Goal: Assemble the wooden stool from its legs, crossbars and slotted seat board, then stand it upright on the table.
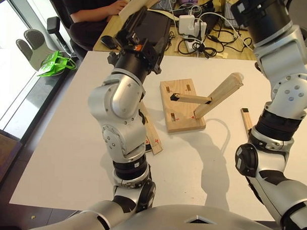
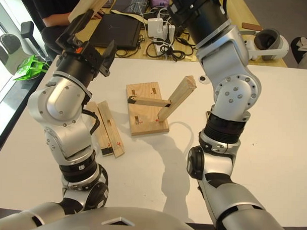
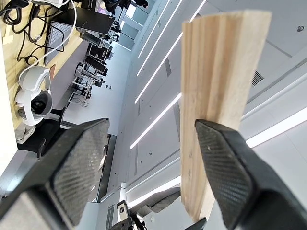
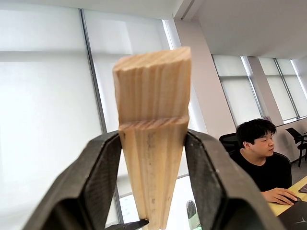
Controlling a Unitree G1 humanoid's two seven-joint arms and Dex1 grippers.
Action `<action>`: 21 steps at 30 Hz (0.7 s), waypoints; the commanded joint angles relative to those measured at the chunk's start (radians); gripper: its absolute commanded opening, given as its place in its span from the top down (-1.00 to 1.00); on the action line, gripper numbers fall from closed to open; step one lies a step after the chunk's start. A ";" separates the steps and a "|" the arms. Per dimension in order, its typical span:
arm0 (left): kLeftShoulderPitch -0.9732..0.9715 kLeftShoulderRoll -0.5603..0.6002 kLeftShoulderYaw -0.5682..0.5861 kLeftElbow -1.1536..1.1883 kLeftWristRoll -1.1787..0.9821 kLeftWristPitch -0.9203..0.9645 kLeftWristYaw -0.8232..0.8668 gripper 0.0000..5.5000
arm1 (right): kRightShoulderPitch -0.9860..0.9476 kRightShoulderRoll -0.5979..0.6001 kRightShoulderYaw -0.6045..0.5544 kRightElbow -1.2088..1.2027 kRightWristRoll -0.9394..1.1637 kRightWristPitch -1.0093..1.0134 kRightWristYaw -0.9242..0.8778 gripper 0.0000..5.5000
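Your right hand (image 4: pixel 152 141) was raised well above the white worktop (image 2: pixel 274 124). Its two fingers were pressed onto a pale square-section wooden leg (image 4: pixel 153 96), and the leg's stepped end stuck out past the fingertips.

Your left hand (image 3: pixel 151 125) was raised too, above the far edge toward its left corner, with its fingers (image 3: pixel 81 167) partly open. A long pale wooden piece (image 3: pixel 220 86) lay against one finger only, with a clear gap to the other, so it was not pinched between them. In the eye views that piece ran up and away beyond the far edge. A person's hand (image 1: pixel 117 6) was close to its lower end — you could not tell whether the two touched.

The flat slotted wooden seat board (image 1: pixel 186 121) lay near the middle of the worktop, nearer the far edge than the near one. A tilted wooden leg (image 1: pixel 221 93) stood in one of its slots, leaning toward the right edge. A dark-tipped wooden crossbar (image 1: pixel 192 99) ran level from that leg across the board, its free dark end over the board.

Two loose wooden bars (image 2: pixel 108 127) lay side by side between the board and the left edge, partly hidden by your left arm. A short wooden bar (image 1: pixel 245 119) lay apart toward the right edge, beside your right arm. Beyond the far edge stood a wooden desk (image 1: pixel 107 37) carrying a black laptop (image 2: pixel 118 29).
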 commanded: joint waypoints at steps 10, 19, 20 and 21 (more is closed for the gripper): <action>-0.027 -0.092 0.001 -0.023 0.015 0.012 -0.029 -0.20 | 0.119 0.012 0.116 -0.063 -0.039 0.071 -0.147 0.27; -0.001 -0.068 0.025 -0.022 0.002 0.043 -0.044 -0.20 | 0.123 0.016 0.106 -0.081 -0.007 0.089 -0.176 0.27; 0.004 -0.067 0.028 -0.020 0.002 0.046 -0.044 -0.20 | 0.122 0.012 0.100 -0.086 0.009 0.094 -0.169 0.27; 0.010 -0.065 0.031 -0.014 0.002 0.050 -0.043 -0.20 | 0.124 -0.001 0.097 -0.093 0.019 0.100 -0.155 0.27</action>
